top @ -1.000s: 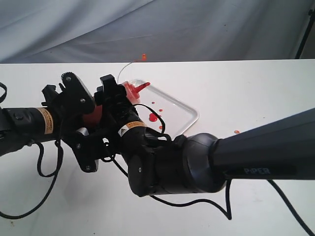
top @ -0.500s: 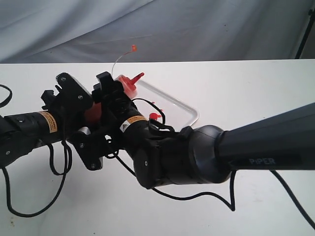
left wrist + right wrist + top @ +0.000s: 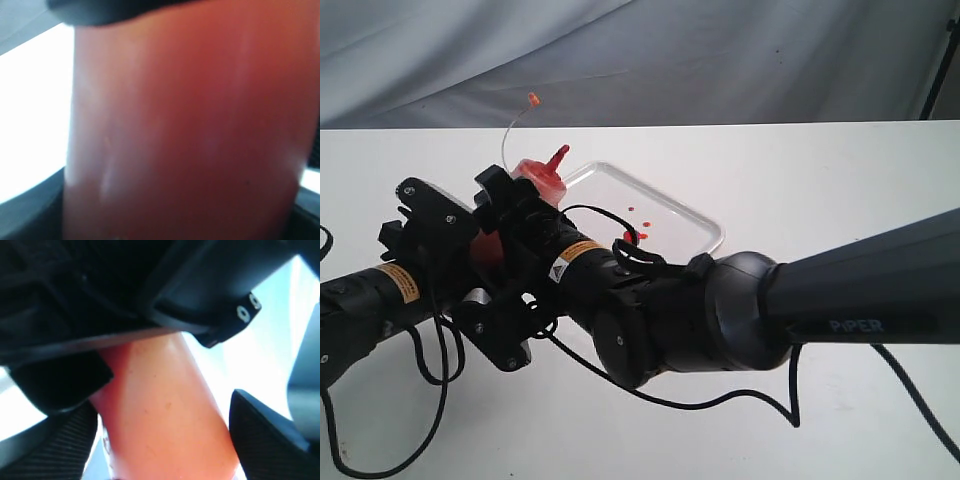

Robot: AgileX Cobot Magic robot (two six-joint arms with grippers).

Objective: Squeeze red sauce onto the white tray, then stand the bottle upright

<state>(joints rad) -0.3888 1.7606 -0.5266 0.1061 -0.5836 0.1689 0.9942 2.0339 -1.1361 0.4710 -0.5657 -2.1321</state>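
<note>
The bottle (image 3: 542, 178) is held above the table just left of the white tray (image 3: 695, 215). Its nozzle (image 3: 558, 155) points up and slightly right, and the tethered cap (image 3: 533, 98) swings above it. My left gripper (image 3: 470, 262) and my right gripper (image 3: 515, 228) are both shut on the bottle's body from opposite sides. The bottle (image 3: 190, 125) fills the left wrist view. In the right wrist view the bottle (image 3: 165, 415) sits between the black fingers (image 3: 265, 432). Red sauce (image 3: 632, 236) lies in drops and a blob on the tray, partly hidden by my right arm.
My right arm (image 3: 840, 300) crosses the table from the right and covers the tray's near corner. Black cables (image 3: 720, 405) trail over the table in front. A grey cloth hangs behind.
The bottle has swung from nozzle pointing right over the tray to nearly upright. Both grippers have shifted left and down with it, and the cap has swung left.
</note>
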